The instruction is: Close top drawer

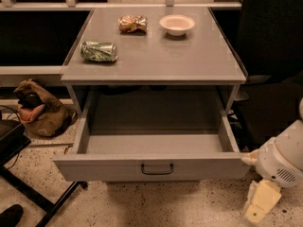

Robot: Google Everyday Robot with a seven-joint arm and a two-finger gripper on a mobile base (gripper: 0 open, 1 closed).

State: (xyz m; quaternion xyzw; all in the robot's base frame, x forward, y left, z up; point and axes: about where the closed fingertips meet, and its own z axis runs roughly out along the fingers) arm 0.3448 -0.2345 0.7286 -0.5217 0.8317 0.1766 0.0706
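Fully pulled out from under the desk (189,63) top, the top drawer (99,167) shows grey and shallow, one dark loop handle (156,169) centred on its front. My hand (259,206) hangs low beside the drawer's right front corner, wide open. Speckled floor (156,205) lies open before the drawer. On the desk: one crushed can (99,51), one snack bag (132,23), one bowl (177,24).

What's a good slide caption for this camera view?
Top drawer stands wide open; the gripper hangs low beside its right front corner.
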